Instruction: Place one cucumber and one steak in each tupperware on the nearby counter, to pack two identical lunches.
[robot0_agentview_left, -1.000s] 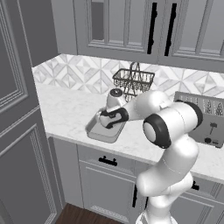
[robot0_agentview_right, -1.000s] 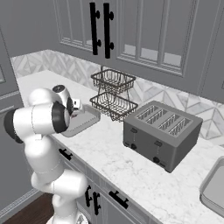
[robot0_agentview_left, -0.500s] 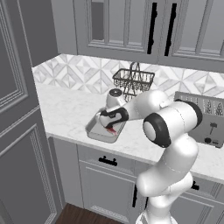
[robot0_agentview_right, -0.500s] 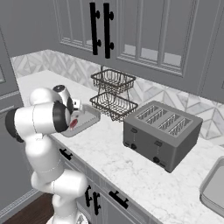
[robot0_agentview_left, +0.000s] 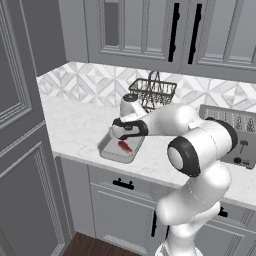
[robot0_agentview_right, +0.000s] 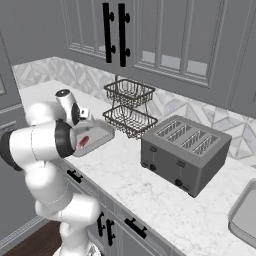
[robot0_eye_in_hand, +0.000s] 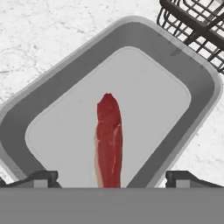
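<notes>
The two-finger gripper (robot0_eye_in_hand: 112, 177) hangs with its dark tips spread wide and empty over a long red raw steak (robot0_eye_in_hand: 108, 139). The steak lies flat inside the shallow grey rectangular tupperware (robot0_eye_in_hand: 183, 83) on the white marble-veined counter (robot0_agentview_left: 75, 125). This reads as a steak placement done; the next move calls for fetching a cucumber. Beyond stands a black wire basket rack (robot0_agentview_right: 129, 107).

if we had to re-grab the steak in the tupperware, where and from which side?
Across the narrow middle of the steak, from straight above. It lies flat and long on the floor of the tupperware, with its near end against the wall, but the gripper fingers can straddle its short width.
</notes>
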